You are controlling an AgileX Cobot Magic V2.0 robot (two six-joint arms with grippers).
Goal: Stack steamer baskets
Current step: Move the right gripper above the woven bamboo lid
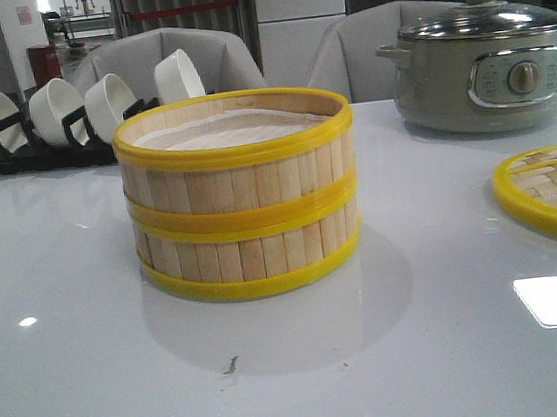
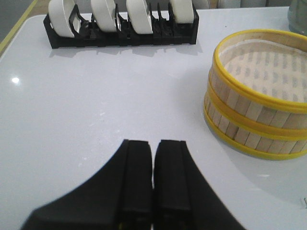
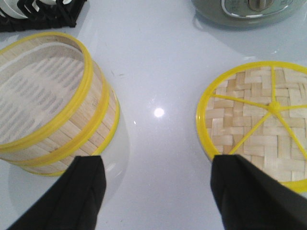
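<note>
- Resting stacked mid-worktop (image 1: 76, 372), two round slat-walled bamboo steamer baskets (image 1: 241, 198), yellow-rimmed, cloth-lined.
- Left end effector (image 2: 153, 179) fingers pressed together, beside the stack.
- Right end effector (image 3: 158, 184) fingers spread apart, between stack and woven lid (image 3: 256, 122).

A grey electric pot (image 1: 484, 69), woven lid (image 1: 553, 192) and bowl rack (image 1: 38, 130) sit on the table (image 1: 72, 343).

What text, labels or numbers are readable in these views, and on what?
None can be read.
Grey electric pot with glass lid: markings around the round dial on its control panel, too small and blurred.
Red sign on the back wall: blurred.
Stacked bamboo steamer baskets, woven bamboo lid, white bowls in the black rack: no text.
</note>
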